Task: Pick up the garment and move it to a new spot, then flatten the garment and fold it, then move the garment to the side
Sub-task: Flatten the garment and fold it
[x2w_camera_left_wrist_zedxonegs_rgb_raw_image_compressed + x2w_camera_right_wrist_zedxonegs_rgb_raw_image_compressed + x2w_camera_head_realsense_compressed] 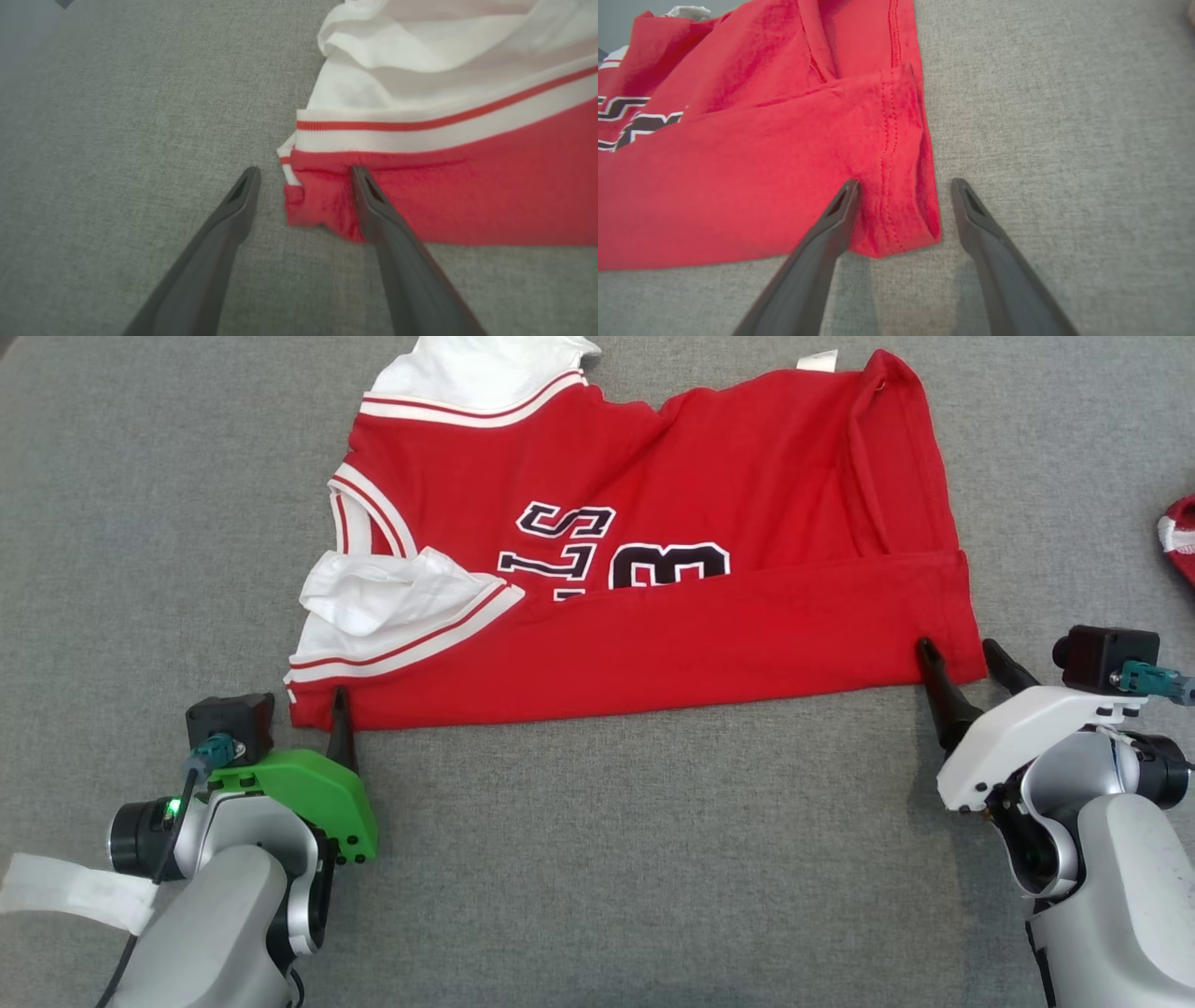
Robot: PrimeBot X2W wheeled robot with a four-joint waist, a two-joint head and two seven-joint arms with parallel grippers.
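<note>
Two open grippers, each at one near corner of the folded garment

The garment [653, 569], a red jersey with white sleeves, lies flat on the grey surface [597, 859] just ahead of both arms, with its long axis from left to right across the robot and its near edge already turned up as a red band over the lettering. The left gripper [304, 170] stands wide and holds nothing; it straddles the near-left corner, one finger over the red cloth and the other over the grey surface. The right gripper [905, 182] is also wide and holds nothing, and straddles the near-right corner in the same way. Each arm is therefore nearest to its own corner, so the next fold probably asks both to close together. Count: one garment, two grippers, and one other red piece [1181, 546] at the far right edge, well apart.
</note>
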